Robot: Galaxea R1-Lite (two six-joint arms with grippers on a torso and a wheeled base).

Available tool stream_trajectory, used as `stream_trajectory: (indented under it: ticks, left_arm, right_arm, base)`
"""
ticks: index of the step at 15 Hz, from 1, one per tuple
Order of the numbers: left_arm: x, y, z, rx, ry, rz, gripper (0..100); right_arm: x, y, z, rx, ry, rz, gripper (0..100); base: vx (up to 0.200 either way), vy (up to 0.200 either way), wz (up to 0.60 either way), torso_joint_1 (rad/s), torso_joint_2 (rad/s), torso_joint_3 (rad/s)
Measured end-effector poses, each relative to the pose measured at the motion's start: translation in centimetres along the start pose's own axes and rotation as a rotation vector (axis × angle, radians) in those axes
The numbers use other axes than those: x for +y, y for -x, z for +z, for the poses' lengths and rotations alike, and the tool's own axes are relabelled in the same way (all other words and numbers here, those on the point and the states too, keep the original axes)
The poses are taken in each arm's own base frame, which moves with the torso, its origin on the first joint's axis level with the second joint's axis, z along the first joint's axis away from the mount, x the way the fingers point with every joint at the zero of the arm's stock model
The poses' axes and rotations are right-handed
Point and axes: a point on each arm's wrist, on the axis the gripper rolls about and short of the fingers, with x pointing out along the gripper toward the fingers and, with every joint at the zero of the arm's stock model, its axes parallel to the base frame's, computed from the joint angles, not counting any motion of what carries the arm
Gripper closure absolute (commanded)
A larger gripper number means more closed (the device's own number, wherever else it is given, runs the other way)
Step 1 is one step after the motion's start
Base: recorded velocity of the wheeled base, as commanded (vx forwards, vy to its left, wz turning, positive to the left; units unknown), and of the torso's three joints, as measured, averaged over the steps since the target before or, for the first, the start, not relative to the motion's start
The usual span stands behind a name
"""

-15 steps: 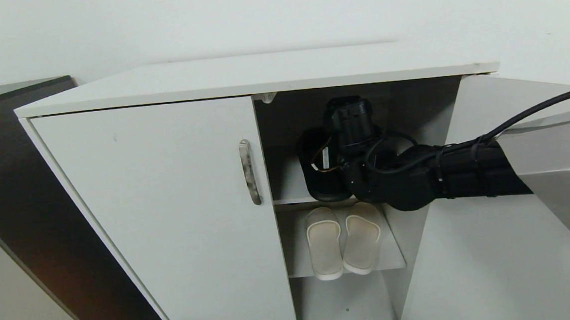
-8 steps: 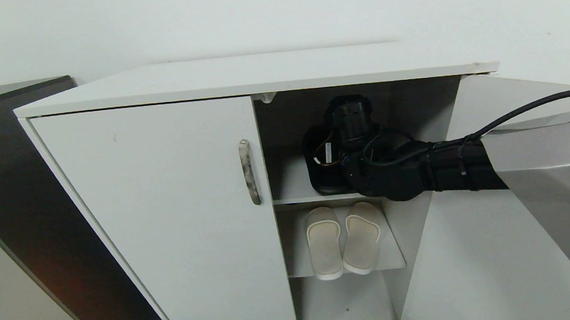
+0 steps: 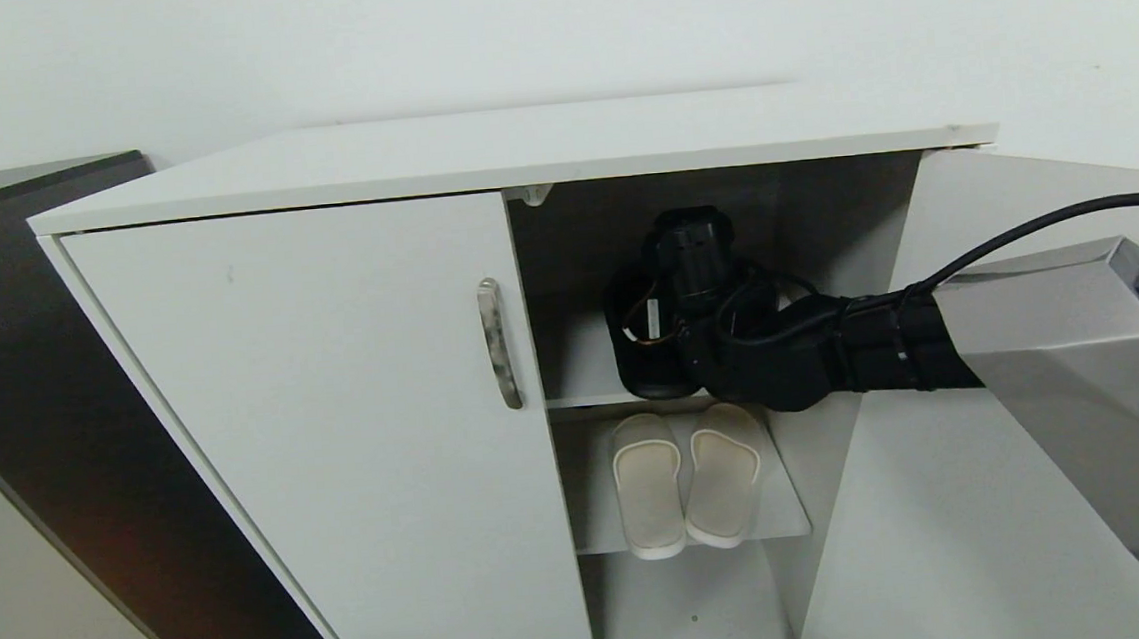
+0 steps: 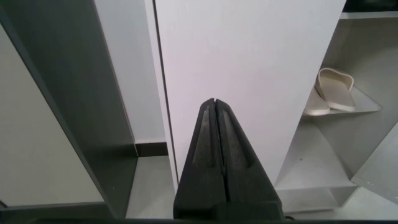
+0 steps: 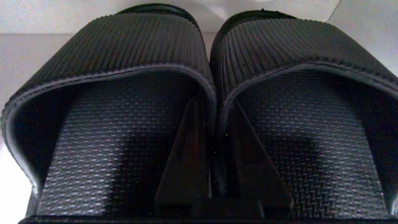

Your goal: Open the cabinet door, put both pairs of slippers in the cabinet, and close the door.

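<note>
Two pairs of slippers sit inside the cabinet (image 3: 517, 148), the right gripper (image 5: 216, 109) clamped on the black pair.
In the head view, the closed left door (image 3: 316, 427) and its handle (image 3: 497, 343) fill the left and centre of the frame. Right of them, the black slippers (image 3: 632, 355) rest on the upper shelf (image 3: 583, 374), with the white slippers (image 3: 686, 477) side by side on the lower shelf (image 3: 593, 518), and the open right door (image 3: 945, 534) is at lower right. The arm hides the grip there, but the right wrist view shows one finger inside each black slipper, pinching their adjoining walls together. The left wrist view shows the left gripper (image 4: 214, 102), fingers pressed together on nothing, facing the closed door. Since a second ago the right arm has reached further in from the frame's right edge, and the black slippers have shifted slightly with the gripper.
</note>
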Motion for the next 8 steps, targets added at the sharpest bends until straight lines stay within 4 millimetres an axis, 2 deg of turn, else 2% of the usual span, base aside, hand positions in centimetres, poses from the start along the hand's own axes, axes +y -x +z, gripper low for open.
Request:
stream_trajectory:
  ticks: [1,2,6,8]
  left_arm:
    - [0.0,0.0,0.0,0.0,0.0,0.0,100]
    - [0.0,0.0,0.0,0.0,0.0,0.0,100]
    - [0.0,0.0,0.0,0.0,0.001,0.0,100]
    - [0.0,0.0,0.0,0.0,0.001,0.0,100]
  right_arm:
    - [0.02,-0.03,-0.07,0.001,0.001,0.0,100]
    - [0.02,-0.05,-0.1,0.001,0.002,-0.001,0]
    - [-0.02,-0.02,-0.52,0.012,0.013,-0.006,0]
    - [-0.03,0.6,-0.8,0.024,0.029,-0.009,0]
  base:
    - [0.0,0.0,0.0,0.0,0.0,0.0]
    - [0.0,0.0,0.0,0.0,0.0,0.0]
    - [0.0,0.0,0.0,0.0,0.0,0.0]
    - [0.0,0.0,0.0,0.0,0.0,0.0]
